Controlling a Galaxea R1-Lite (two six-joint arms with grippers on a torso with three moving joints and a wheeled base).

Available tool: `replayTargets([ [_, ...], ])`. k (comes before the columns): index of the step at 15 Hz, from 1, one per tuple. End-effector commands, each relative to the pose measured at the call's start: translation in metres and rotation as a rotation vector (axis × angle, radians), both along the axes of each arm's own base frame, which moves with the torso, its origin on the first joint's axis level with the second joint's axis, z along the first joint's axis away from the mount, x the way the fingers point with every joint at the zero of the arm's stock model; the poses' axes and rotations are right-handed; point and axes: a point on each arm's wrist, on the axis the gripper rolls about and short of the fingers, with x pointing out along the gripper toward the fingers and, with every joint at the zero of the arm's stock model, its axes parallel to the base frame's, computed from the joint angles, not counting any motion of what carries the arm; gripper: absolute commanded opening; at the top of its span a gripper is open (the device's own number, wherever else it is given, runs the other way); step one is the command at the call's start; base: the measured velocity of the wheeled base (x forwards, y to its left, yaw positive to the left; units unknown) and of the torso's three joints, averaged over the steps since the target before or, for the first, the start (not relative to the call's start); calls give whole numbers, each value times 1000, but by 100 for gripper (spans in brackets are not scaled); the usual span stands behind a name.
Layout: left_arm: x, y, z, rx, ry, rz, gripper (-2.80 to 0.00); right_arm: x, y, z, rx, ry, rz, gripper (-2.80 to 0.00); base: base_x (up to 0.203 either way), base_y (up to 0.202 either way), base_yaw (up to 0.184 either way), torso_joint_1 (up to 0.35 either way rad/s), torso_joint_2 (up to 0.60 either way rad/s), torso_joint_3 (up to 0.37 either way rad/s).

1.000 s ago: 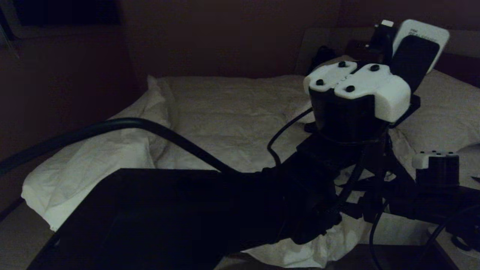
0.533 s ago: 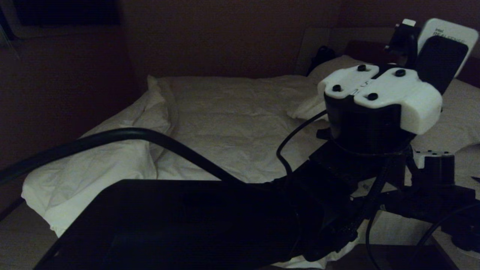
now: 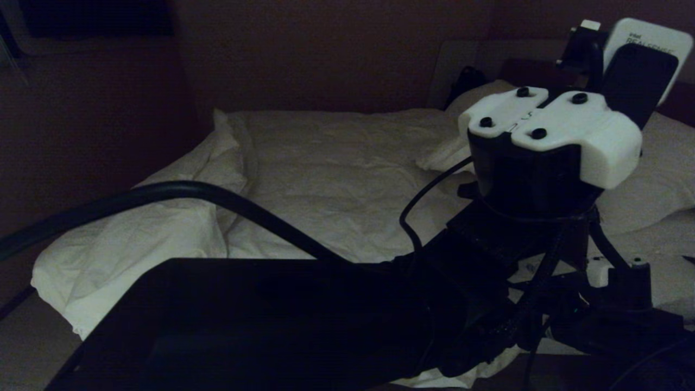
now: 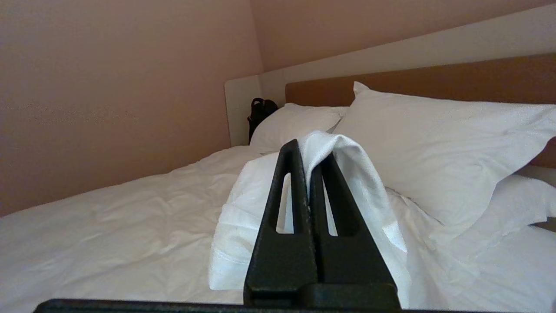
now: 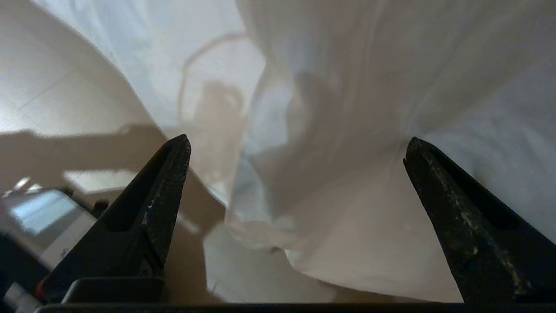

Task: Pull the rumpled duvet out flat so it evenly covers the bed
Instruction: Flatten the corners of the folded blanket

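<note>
The white duvet [image 3: 336, 179] lies creased over the bed, whose pale headboard surround [image 4: 391, 52] shows beyond the pillows. Its left side is bunched into a ridge [image 3: 163, 228]. My left gripper [image 4: 309, 150] is shut on a raised fold of the duvet [image 4: 352, 165], just short of the pillows. In the head view only its white wrist housing [image 3: 548, 130] shows, and the fingers are hidden behind it. My right gripper [image 5: 299, 139] is open, low at the bed's near right side. A hanging fold of white duvet cloth [image 5: 347, 195] fills the view in front of its fingers.
Two plump white pillows [image 4: 434, 143] lean on the brown headboard [image 4: 434, 78]. A black object [image 4: 260, 111] stands in the far corner by the wall. A black cable [image 3: 217, 195] arcs across the head view. Pale floor [image 5: 65, 87] shows beside the hanging cloth.
My left wrist has shifted a little to the right with the duvet fold still in it. The right arm has sunk lower at the bed's near right corner.
</note>
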Motion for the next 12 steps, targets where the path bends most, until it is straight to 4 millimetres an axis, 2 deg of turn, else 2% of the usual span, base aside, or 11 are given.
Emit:
replayTargets([
  [1, -2, 4, 8, -19, -3, 1, -280, -1, 9, 29, 70, -325, -135, 0, 0, 0, 0, 0, 0, 0],
  [9, -5, 3, 7, -28, 0, -6, -280, -2, 7, 43, 92, -403, -313, 0, 0, 0, 0, 0, 0, 0],
  [12, -6, 2, 7, -31, 3, -12, -280, -4, 9, 43, 92, -408, -322, 0, 0, 0, 0, 0, 0, 0],
])
